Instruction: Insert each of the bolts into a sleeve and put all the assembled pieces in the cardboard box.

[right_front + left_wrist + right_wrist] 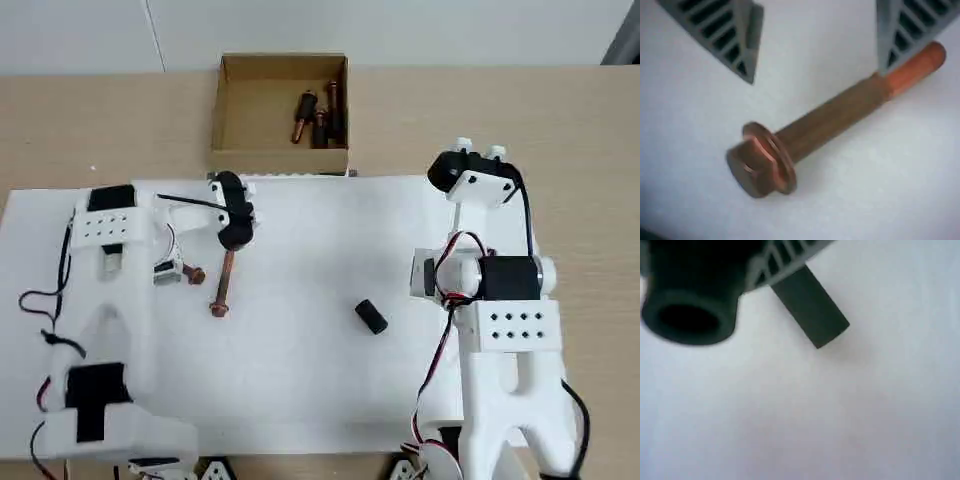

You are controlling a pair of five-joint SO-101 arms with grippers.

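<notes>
Bolt [223,283] flat on the white sheet [300,390], head toward the near edge, long axis running near to far with a slight slant, plain tip pointing toward the cardboard box [250,110]. Level with the head, well off to the right: loose sleeve [371,316]. Right gripper [735,275] seemingly clamped on a second sleeve [687,320], bore toward its camera. Farther out, left gripper [817,72], the closer tool, spread wide and empty over the bolt's tip end, one finger [900,40] above the shaft; likely needs recentring, then closing across that axis. Farthest: that box, assembled pieces [318,115] inside.
</notes>
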